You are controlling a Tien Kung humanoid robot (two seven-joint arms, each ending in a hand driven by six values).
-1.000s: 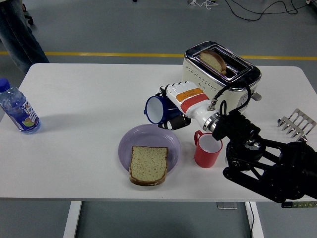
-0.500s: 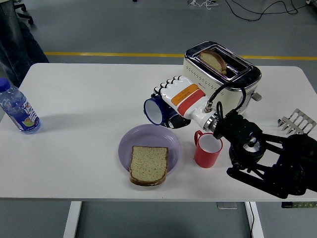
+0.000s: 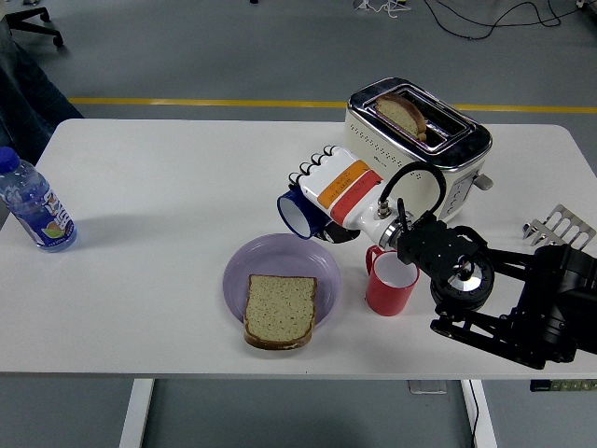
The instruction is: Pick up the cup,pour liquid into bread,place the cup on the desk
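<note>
A: What does the right hand (image 3: 326, 191) hold in the head view?
B: Its fingers wrap a blue cup (image 3: 297, 214), tipped on its side, mouth facing left above the purple plate (image 3: 235, 273); the bread (image 3: 279, 310) lies there; a red mug (image 3: 390, 280) stands beside.

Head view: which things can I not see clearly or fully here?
- Blue cup: whether liquid is inside or pouring cannot be told; the right hand covers its body.
- Rack: partly hidden by the black arm.
- Toaster: its lower front is hidden behind the hand.
- Left hand: outside the picture.
</note>
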